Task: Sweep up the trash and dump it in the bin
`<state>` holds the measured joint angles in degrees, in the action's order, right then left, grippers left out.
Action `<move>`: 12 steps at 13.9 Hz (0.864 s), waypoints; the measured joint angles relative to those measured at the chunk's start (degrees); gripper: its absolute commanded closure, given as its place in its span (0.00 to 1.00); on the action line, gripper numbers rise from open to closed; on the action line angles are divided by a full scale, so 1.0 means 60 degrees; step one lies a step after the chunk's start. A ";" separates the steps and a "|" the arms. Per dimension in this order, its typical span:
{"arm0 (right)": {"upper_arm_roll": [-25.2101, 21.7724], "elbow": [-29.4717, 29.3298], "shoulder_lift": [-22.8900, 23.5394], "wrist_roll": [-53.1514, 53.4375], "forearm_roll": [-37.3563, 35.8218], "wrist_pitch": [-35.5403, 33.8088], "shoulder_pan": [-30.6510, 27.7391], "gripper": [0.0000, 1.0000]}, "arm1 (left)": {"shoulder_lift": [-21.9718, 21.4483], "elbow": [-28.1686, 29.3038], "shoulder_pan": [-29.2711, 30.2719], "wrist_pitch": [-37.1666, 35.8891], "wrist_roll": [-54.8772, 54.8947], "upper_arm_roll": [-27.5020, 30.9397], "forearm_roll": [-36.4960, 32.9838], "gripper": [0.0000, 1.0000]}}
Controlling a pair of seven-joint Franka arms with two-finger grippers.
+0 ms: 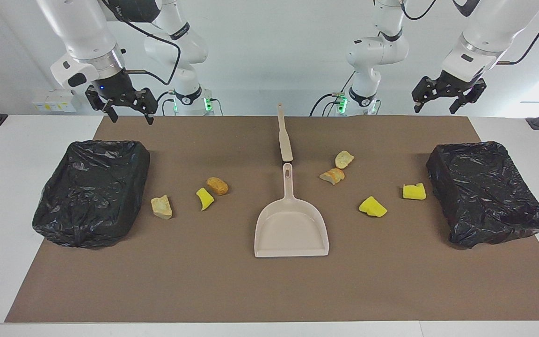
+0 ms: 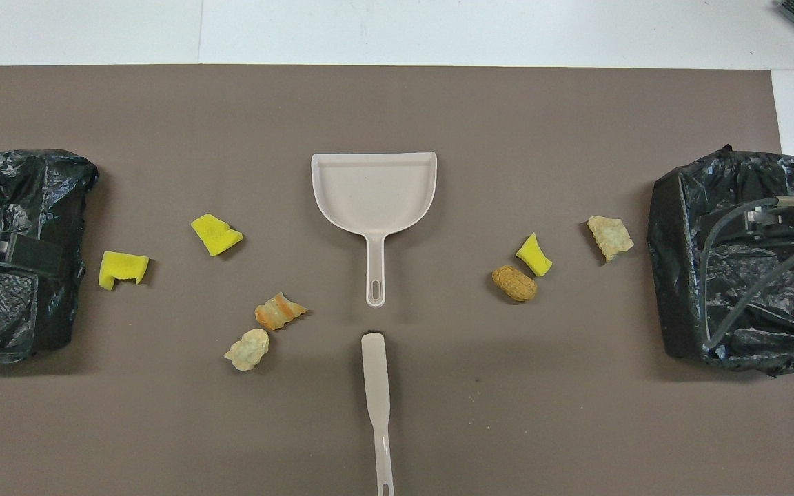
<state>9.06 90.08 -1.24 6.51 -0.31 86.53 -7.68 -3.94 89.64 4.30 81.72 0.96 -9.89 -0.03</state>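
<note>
Going across the facing view from its left edge, the right gripper (image 1: 127, 111) is hanging in the air with its fingers apart and holding nothing, above the table edge next to the black-lined bin (image 1: 92, 192) at the right arm's end. This bin is lying open, probably so that trash can be tipped in from the side.

Beside it three pieces of trash are lying on the brown mat (image 1: 232, 290): a pale bread-like lump (image 1: 162, 207), a yellow sponge wedge (image 1: 204, 198) and an orange-brown bread lump (image 1: 217, 186) just beside the wedge.

In the middle the beige dustpan (image 1: 291, 224) is lying flat, its handle pointing toward the robots. The beige brush (image 1: 284, 133) is lying in line with it, nearer to the robots, so I think each arm can take one tool.

Then two bread-like pieces (image 1: 338, 168) and two yellow sponge chunks (image 1: 393, 200) are lying toward the second bin (image 1: 487, 192). The left gripper (image 1: 440, 99) is hanging above the table edge near that bin, fingers apart, empty.

Nothing is swept yet.
</note>
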 measured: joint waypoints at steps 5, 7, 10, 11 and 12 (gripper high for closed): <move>0.0001 0.0004 -0.0004 0.0000 0.0000 0.0000 0.0000 0.00 | 0.0000 0.0006 0.0004 0.0084 0.0000 0.0006 0.0000 0.00; 0.0001 0.0007 -0.0004 -0.0001 0.0000 0.0000 0.0000 0.00 | 0.0000 0.0008 0.0004 0.0085 0.0000 0.0006 0.0000 0.00; 0.0002 0.0009 -0.0008 -0.0002 0.0000 0.0000 0.0000 0.00 | 0.0000 0.0008 0.0034 0.0085 -0.0006 0.0008 0.0000 0.00; 0.0002 0.0009 -0.0008 -0.0002 0.0000 0.0000 0.0000 0.00 | 0.0000 0.0010 0.0064 0.0084 -0.0006 0.0008 0.0000 0.00; 0.0002 0.0010 -0.0009 -0.0002 0.0000 0.0000 0.0000 0.00 | 0.0000 0.0011 0.0088 0.0084 -0.0006 0.0007 0.0000 0.00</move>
<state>9.07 90.14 -1.29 6.50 -0.31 86.53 -7.68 -3.94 89.71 4.83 82.22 0.93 -9.85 -0.03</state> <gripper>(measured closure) 0.000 0.000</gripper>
